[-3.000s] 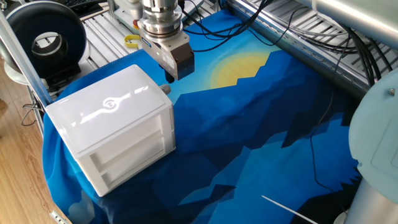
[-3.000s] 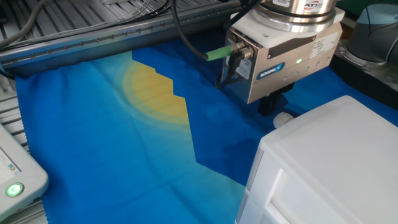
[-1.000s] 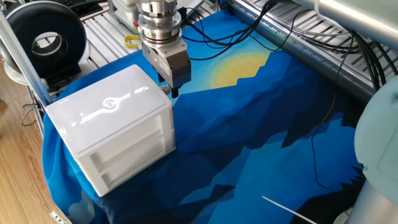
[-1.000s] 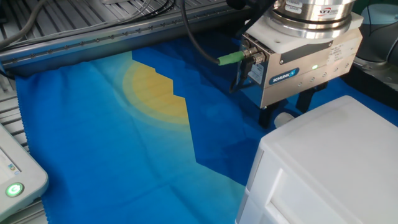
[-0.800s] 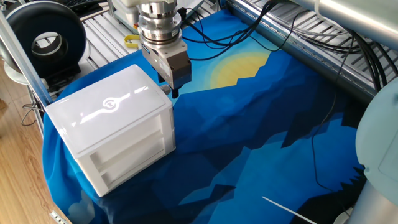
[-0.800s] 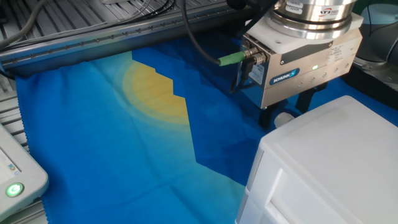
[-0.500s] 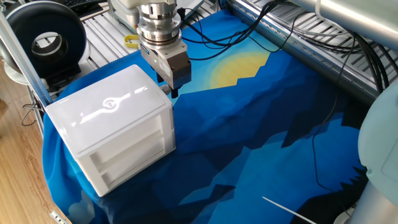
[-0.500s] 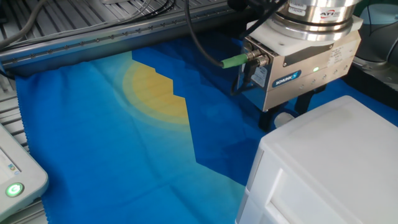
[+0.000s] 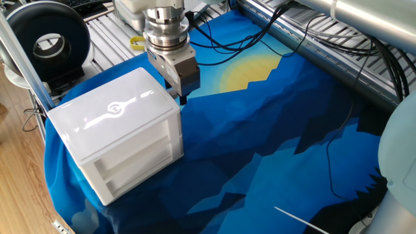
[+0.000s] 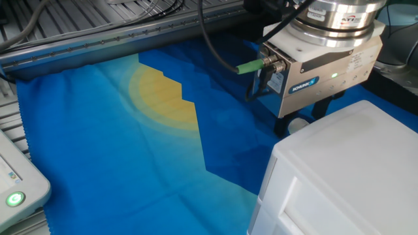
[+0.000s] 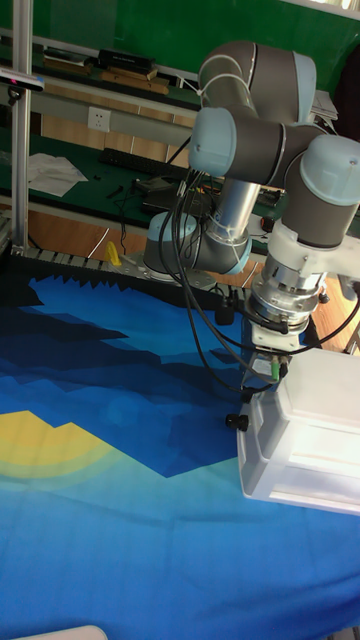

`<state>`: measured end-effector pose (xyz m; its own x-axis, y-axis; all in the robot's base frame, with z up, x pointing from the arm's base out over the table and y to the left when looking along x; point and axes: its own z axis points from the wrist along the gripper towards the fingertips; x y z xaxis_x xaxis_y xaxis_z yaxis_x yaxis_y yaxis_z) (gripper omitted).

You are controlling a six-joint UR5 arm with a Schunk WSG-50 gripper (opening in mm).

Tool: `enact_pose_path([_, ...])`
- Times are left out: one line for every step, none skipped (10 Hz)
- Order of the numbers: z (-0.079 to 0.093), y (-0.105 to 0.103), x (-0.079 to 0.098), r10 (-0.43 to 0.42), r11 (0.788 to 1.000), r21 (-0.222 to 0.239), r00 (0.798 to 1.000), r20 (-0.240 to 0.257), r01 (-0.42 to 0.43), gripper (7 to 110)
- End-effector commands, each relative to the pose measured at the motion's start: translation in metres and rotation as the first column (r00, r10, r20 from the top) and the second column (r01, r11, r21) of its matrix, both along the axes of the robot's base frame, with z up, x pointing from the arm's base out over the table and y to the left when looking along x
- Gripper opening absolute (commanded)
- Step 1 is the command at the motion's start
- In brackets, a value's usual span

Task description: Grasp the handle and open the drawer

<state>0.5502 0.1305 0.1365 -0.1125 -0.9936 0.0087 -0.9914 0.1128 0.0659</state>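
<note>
The white cabinet point(image 9: 114, 123) with a swirl logo on top stands at the left of the blue cloth. The handle point(image 10: 298, 124), a small pale grey knob, sticks out of the cabinet's far side. My gripper point(image 10: 300, 121) hangs straight down over it, a dark finger point(image 10: 281, 125) on one side and the other finger point(image 10: 321, 108) on the opposite side, with gaps showing, so it looks open. In the one fixed view the gripper point(image 9: 181, 97) hides the knob. The drawer front is hidden behind the gripper and the cabinet point(image 10: 353, 170) edge.
A black reel point(image 9: 49, 42) and a yellow clip point(image 9: 136, 43) lie behind the cabinet. Black cables point(image 9: 260, 32) trail over the cloth near its yellow patch point(image 9: 250, 71). Metal rails point(image 10: 98, 39) border the table. A box with a green light point(image 10: 16, 198) sits at one corner.
Since three seconds ago the gripper has come down beside the cabinet and its fingers now straddle the knob. Over the last second it only shifted slightly.
</note>
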Motion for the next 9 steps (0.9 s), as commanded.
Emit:
enact_pose_path([-0.001,-0.002,-0.001,-0.008,1.000,-0.011,1.000,-0.005,0.007,66])
enact_pose_path([-0.001,0.001,0.000,0.006,1.000,-0.002,1.000,0.000,-0.006,66])
enact_pose_path([-0.001,0.000,0.000,0.017,1.000,-0.005,1.000,0.001,-0.017,66])
enact_pose_path([-0.002,-0.001,0.000,0.016,1.000,-0.013,1.000,-0.001,-0.016,66])
enact_pose_path([-0.004,0.000,0.000,0.012,1.000,-0.011,1.000,-0.001,-0.012,66])
enact_pose_path([-0.007,0.002,0.001,0.009,1.000,-0.011,1.000,-0.001,-0.009,66])
enact_pose_path([-0.011,0.004,0.002,0.006,1.000,-0.010,1.000,0.000,-0.006,66])
enact_pose_path([-0.014,0.006,0.002,0.003,1.000,-0.010,1.000,0.001,-0.003,66])
enact_pose_path([-0.014,0.006,0.001,0.002,1.000,-0.012,1.000,0.001,-0.002,66])
